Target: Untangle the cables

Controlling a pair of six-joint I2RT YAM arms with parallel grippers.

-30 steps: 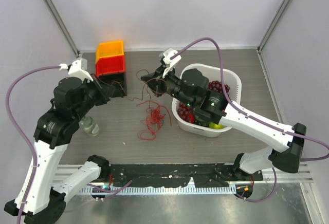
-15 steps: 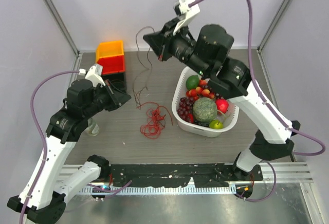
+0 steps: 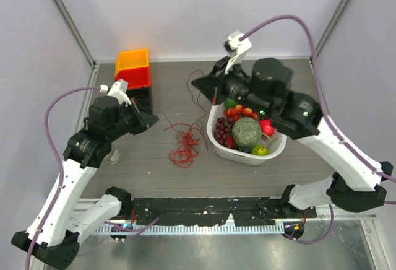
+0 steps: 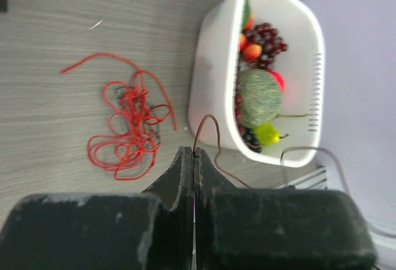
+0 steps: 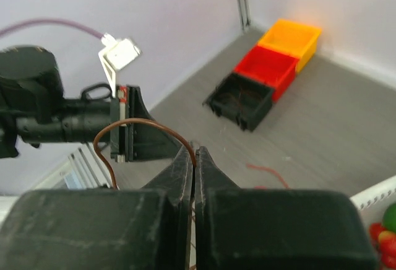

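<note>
The cables are a loose tangle of thin red wires [image 3: 184, 145] on the table left of the white basket [image 3: 276, 150], plus a brown strand [image 4: 208, 121]. The tangle also shows in the left wrist view [image 4: 130, 127]. My left gripper [image 3: 154, 118] is shut on one end of the brown strand, above and left of the tangle; its jaws [image 4: 194, 153] pinch the strand. My right gripper [image 3: 195, 83] is shut on the same strand's other part [image 5: 127, 124], held in the air behind the tangle, near the basket's far left corner; the strand arcs from its jaws [image 5: 193, 150].
The white basket [image 4: 210, 65] holds grapes, a green melon and other fruit. Orange [image 3: 133, 59], red [image 3: 133, 78] and black [image 3: 143, 104] bins stand in a row at the back left. A clear jar [image 3: 109, 153] stands beside the left arm.
My right gripper lifted the brown strand high, then moved to the right. My left gripper moved right with its end. The red tangle stayed on the table.
</note>
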